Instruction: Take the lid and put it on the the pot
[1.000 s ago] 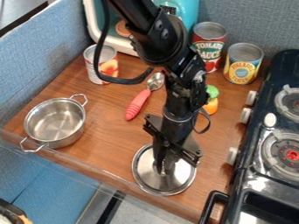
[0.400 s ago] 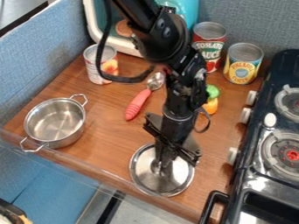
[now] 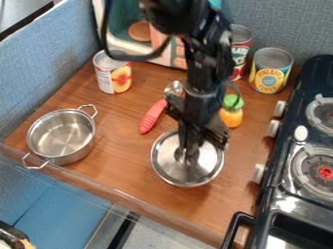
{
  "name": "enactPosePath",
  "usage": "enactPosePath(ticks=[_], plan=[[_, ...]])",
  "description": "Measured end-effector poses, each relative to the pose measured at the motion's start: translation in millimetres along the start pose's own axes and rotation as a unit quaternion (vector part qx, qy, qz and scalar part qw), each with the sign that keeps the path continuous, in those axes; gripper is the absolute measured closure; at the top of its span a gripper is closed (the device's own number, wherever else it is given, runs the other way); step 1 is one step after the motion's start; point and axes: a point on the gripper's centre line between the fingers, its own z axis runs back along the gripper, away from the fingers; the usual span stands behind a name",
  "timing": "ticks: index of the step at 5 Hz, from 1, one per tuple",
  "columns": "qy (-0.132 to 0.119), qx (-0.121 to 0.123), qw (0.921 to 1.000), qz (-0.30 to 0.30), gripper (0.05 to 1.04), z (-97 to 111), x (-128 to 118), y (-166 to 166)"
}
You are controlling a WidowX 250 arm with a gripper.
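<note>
A wood-grained brown table [image 3: 117, 170] lies under everything, a strip of clear, glossy material along its front edge. Woven blue-grey fabric panels [image 3: 52, 68] stand along its left and back. The shiny black stove [image 3: 300, 114] with round metal burners and pale knobs is cut off by the right edge. From the top hangs the black robot arm [image 3: 209, 63], its upper part blurred, a loose cable looping off its left side. Its black hand [image 3: 189, 156] holds the round, shiny metal lid [image 3: 203, 171] with a rim at the middle, above the front half of the table; the dark grip covers part of the knob, so the exact contact is hard to make out. Behind the arm, a teal-and-white box-like thing [image 3: 125, 31] is partly hidden and cut off at the top. The open, round silver metal pot [image 3: 62, 133] with two wire loop handles sits upright at the left, well apart from the lid. Three cylindrical metal cans stand at the back: a white peach one [image 3: 112, 73], a blue-and-yellow pineapple one [image 3: 270, 73] and a red tomato one [image 3: 239, 53], the last partly behind the arm. The spoon [image 3: 153, 116] has a ridged red handle; the arm partly covers its metal bowl. Beside the arm sits a smooth green-and-orange toy [image 3: 231, 115].
</note>
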Motion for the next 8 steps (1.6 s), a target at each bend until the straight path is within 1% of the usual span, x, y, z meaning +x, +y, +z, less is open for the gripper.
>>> enactPosePath(ticks=[1, 2, 3, 4, 5, 6, 7, 8], plan=[[0.008, 0.001, 0.9992, 0.038, 1.033, 5.0, -2.4, 32.0], [0.018, 0.01, 0.9948, 0.1, 1.033, 7.3, -12.3, 69.2], [0.014, 0.018, 0.9856, 0.168, 1.033, 12.7, -15.0, 114.0], [0.022, 0.024, 0.9764, 0.214, 1.033, 13.2, -24.9, 142.7], [0.035, 0.024, 0.9676, 0.249, 1.033, 13.5, -40.5, 159.7], [0.054, 0.03, 0.958, 0.28, 1.033, 8.4, -55.8, 171.7], [0.08, 0.033, 0.9496, 0.301, 1.033, -1.7, -70.7, 178.8], [0.118, 0.044, 0.9464, 0.297, 1.033, -14.8, -79.5, 180.3]])
